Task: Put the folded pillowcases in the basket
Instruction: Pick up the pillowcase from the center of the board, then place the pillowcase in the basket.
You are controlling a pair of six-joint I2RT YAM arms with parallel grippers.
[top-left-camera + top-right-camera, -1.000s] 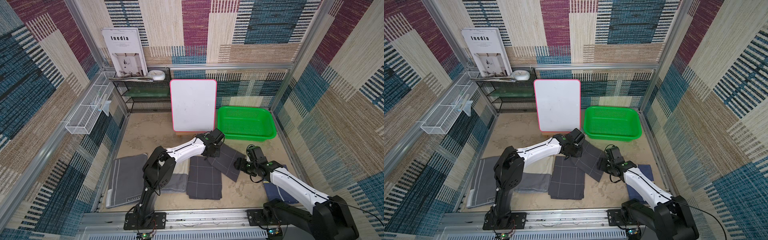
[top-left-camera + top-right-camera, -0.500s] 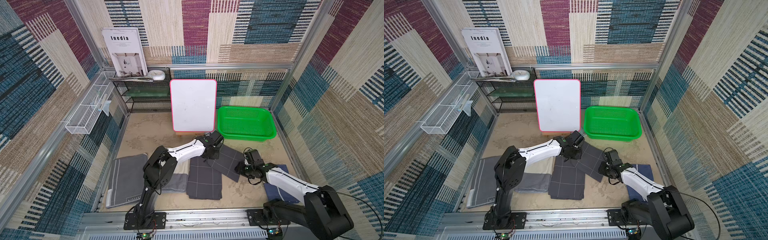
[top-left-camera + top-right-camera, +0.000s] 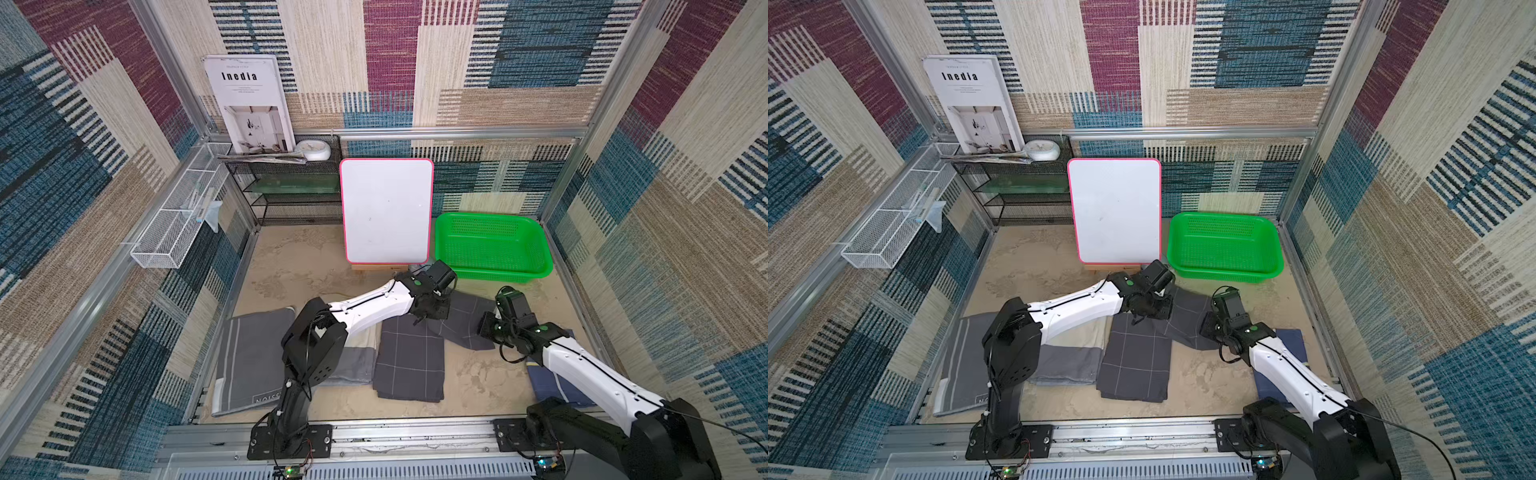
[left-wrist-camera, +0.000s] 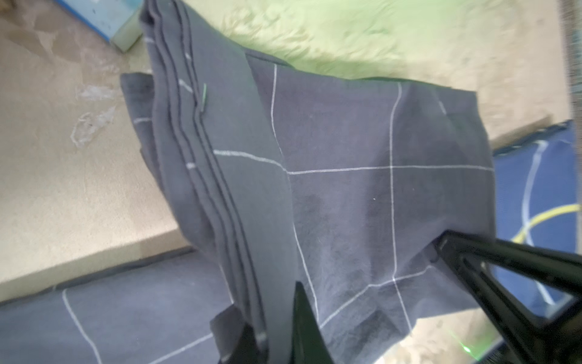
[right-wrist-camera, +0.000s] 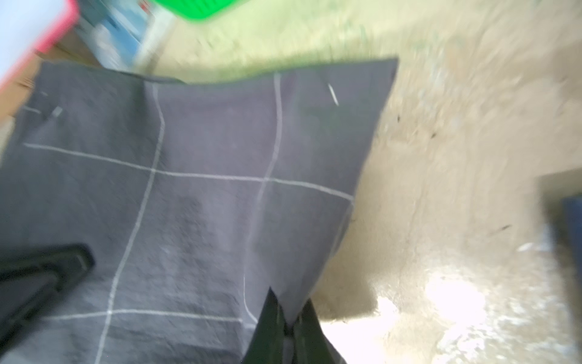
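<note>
The left gripper [image 4: 274,318] is clamped on the pillowcase [image 3: 465,318]. Its 2 fingers are pressed together over the stacked folded layers along 1 edge of the dark grey cloth with thin white checks. The right gripper [image 5: 289,315] is clamped on the same pillowcase at the opposite edge, with a thin pinch of fabric caught between its closed fingers.

The cloth spans the gap between the 2 grippers and spreads away from both toward the basket [image 3: 492,245]. The basket stands beyond the fingertips, near the pillowcase's far edge but apart from it in both top views, so the pillowcase is outside the basket.

A shadow falls on the sandy table [image 5: 456,157] under the cloth's edge just beside the right gripper, so that part hangs clear of the surface. Under the left gripper lies a second checked cloth [image 3: 409,361], flat and folded, and the held pillowcase overlaps its corner nearest that gripper.

A whiteboard [image 3: 386,212] stands upright beyond the left gripper, beside the basket. Behind the right gripper, beneath its arm, a blue cloth [image 3: 546,384] lies on the table. The right wrist view is blurred.
</note>
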